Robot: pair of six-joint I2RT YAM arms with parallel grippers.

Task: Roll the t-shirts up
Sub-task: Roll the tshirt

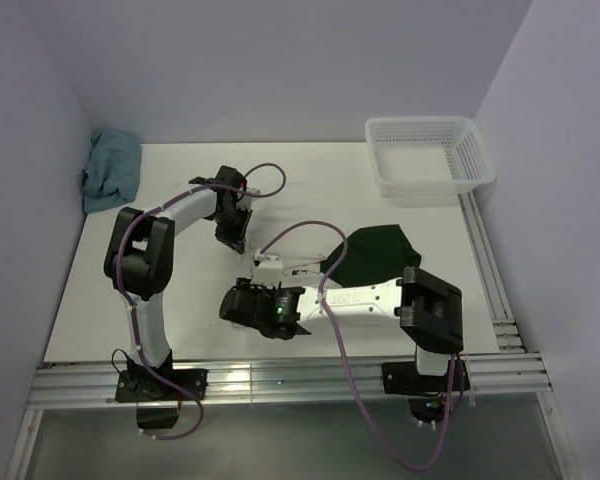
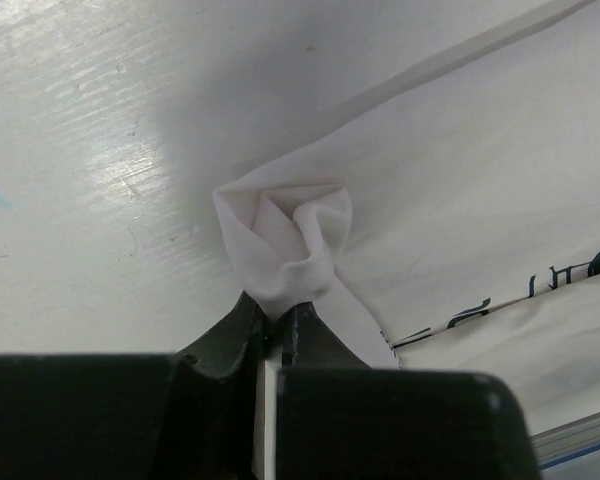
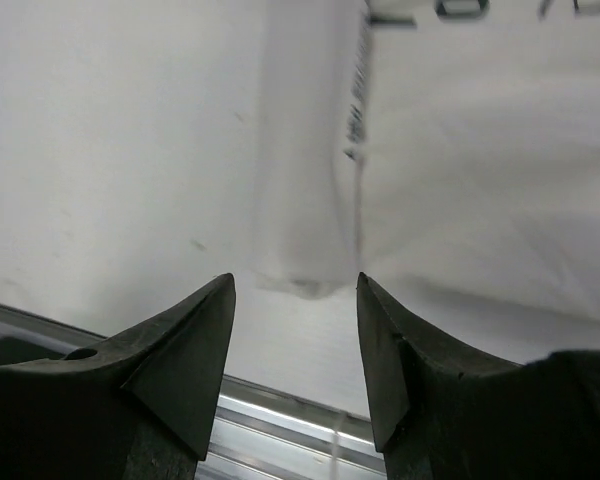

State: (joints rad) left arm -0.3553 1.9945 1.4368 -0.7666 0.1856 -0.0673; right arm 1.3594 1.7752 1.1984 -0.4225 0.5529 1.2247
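Note:
A cream-white t-shirt (image 2: 460,190) lies flat on the white table, with a dark line print (image 2: 550,280) near its edge. In the top view its dark green sleeve (image 1: 375,255) shows right of centre. My left gripper (image 2: 277,312) is shut on a bunched corner of the shirt (image 2: 285,245), lifted slightly into a small twist. My right gripper (image 3: 295,285) is open low over the table, and a folded edge of the shirt (image 3: 305,200) ends just ahead of its fingertips, with nothing between them. In the top view, the left gripper (image 1: 232,232) is at centre-left and the right gripper (image 1: 235,305) nearer the front.
A small teal-blue cloth (image 1: 112,170) is bunched at the back left corner. A white mesh basket (image 1: 427,155) stands at the back right. Aluminium rails run along the front edge (image 1: 280,380) and the right side (image 1: 485,270). Purple cables loop over both arms.

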